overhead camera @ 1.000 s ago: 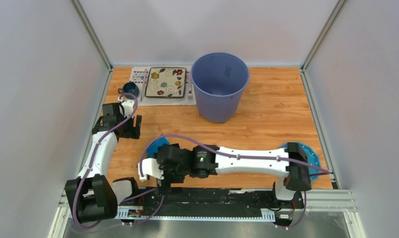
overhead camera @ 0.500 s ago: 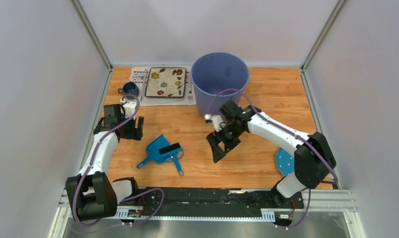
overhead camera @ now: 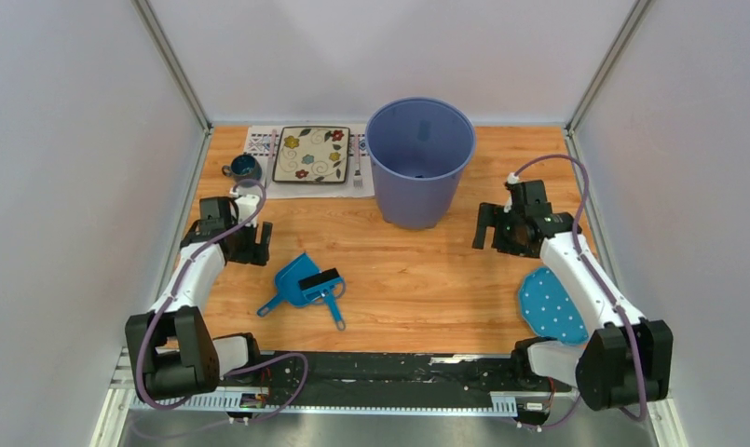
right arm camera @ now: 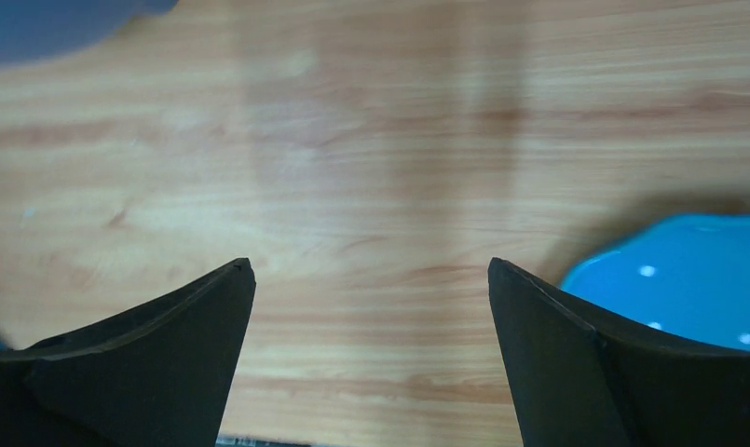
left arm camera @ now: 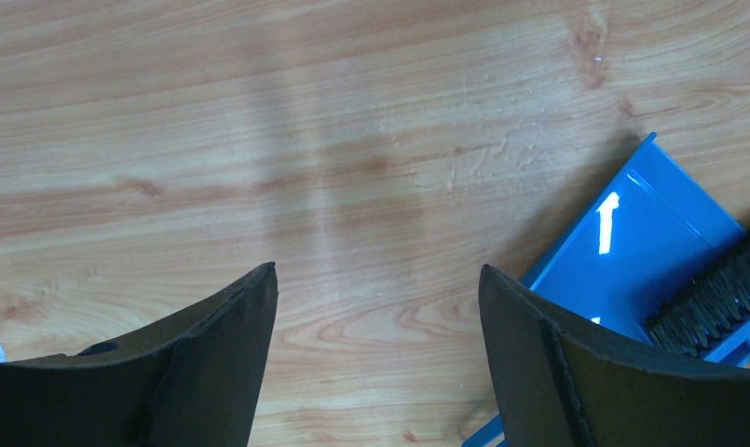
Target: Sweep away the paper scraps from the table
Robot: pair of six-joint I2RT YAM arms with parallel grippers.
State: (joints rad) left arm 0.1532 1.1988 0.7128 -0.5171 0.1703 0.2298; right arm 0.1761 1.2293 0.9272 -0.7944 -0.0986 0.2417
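No paper scraps show on the table (overhead camera: 399,270) in any view. My left gripper (overhead camera: 250,244) is open and empty, low over bare wood (left arm camera: 352,140) at the left, with its jaws wide apart (left arm camera: 377,270). A blue dustpan (overhead camera: 296,277) with a black brush (overhead camera: 324,285) lying on it sits just to its right; it also shows in the left wrist view (left arm camera: 632,233). My right gripper (overhead camera: 492,235) is open and empty over bare wood (right arm camera: 371,264), right of the bin.
A tall blue-grey bin (overhead camera: 417,172) stands at the back middle. A flowered plate (overhead camera: 312,154) on a patterned placemat (overhead camera: 259,142) and a dark cup (overhead camera: 245,168) are at the back left. A blue polka-dot plate (overhead camera: 550,305) lies at the near right, also in the right wrist view (right arm camera: 669,279).
My right arm has swung from the near left, past the bin, to the right side, empty. The dustpan and brush now lie uncovered. The left arm has barely moved.
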